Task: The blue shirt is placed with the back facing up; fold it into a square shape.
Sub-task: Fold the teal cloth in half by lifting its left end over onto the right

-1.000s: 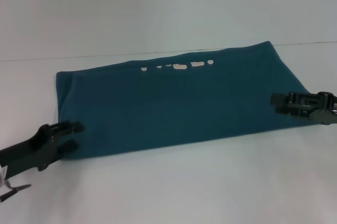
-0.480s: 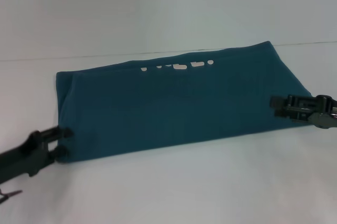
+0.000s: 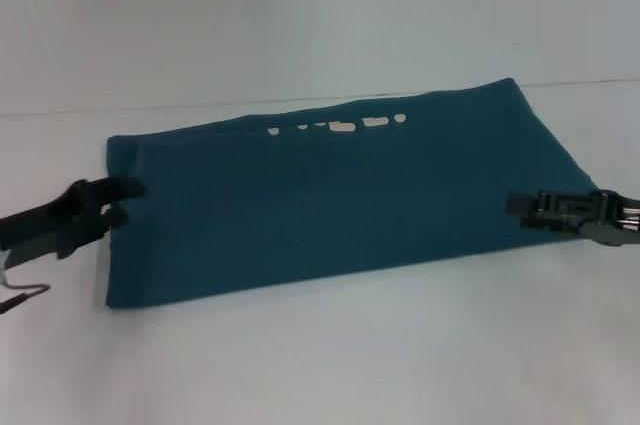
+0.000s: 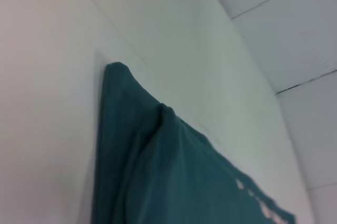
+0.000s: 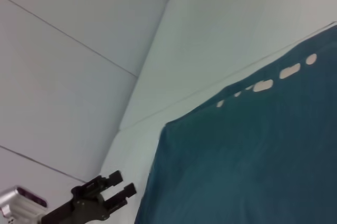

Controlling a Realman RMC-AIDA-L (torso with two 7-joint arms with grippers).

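Observation:
The blue shirt [image 3: 340,195] lies on the white table as a long folded band, its long side running left to right. A strip of its white lettering [image 3: 340,127] peeks out along the far edge. My left gripper [image 3: 122,201] is open at the shirt's left edge, about halfway along it, with nothing between its fingers. The right wrist view shows this left gripper [image 5: 124,184] beside the cloth [image 5: 253,155], fingers apart. My right gripper [image 3: 520,212] is low over the shirt's right end, near its front corner, and looks open. In the left wrist view the shirt's far-left corner [image 4: 158,171] shows a raised fold.
The white table [image 3: 320,365] spreads around the shirt on all sides. The table continues beyond a seam behind the shirt. A thin cable [image 3: 20,295] hangs under my left arm.
My left gripper has moved from the shirt's near-left corner farther back along the left edge. The right gripper has shifted slightly nearer and lower. The shirt has stayed put.

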